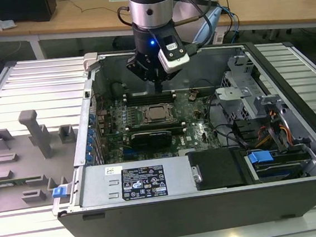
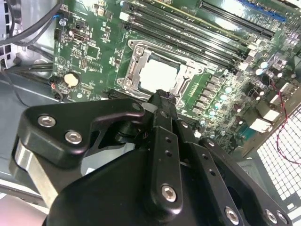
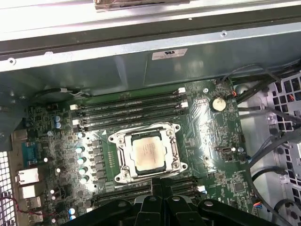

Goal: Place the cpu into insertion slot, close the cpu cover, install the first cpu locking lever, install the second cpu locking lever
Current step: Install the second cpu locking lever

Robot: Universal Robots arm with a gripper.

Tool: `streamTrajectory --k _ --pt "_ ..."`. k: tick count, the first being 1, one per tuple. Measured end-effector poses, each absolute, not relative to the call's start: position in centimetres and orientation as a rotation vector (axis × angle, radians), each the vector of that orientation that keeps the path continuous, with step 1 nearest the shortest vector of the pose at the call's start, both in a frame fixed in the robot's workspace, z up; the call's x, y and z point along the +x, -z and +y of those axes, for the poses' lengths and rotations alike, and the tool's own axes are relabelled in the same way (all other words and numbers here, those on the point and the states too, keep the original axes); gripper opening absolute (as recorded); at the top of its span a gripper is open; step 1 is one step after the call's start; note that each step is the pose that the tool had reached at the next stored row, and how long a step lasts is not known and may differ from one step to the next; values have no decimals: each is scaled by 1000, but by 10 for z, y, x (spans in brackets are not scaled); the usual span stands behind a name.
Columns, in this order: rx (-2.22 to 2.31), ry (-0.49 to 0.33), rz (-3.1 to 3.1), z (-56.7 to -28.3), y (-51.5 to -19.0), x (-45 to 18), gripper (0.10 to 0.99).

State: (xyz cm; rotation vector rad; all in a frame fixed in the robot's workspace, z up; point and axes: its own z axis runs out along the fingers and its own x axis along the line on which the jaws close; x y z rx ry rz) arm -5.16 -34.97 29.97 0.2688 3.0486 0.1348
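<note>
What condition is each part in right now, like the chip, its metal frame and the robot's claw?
cpu: seated flat in the insertion slot.
cpu cover: closed down around the chip.
end effector: shut, empty, hovering just beside the socket.
computer case: side open, motherboard exposed.

In the second wrist view the black tool [image 2: 162, 100] hangs above the green motherboard [image 2: 94, 52], its fingers pressed together at the tip. Just past that tip the cpu [image 2: 157, 75] lies flat in the insertion slot [image 2: 133, 71], with the silver cpu cover [image 2: 188, 77] framing it. Long black memory slots [image 2: 188, 35] run alongside.
</note>
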Motion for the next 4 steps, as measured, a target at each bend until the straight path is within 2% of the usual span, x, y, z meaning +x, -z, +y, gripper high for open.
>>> streamTrajectory --k 4 --pt "269 -134 3049 -350 -300 -52 106"
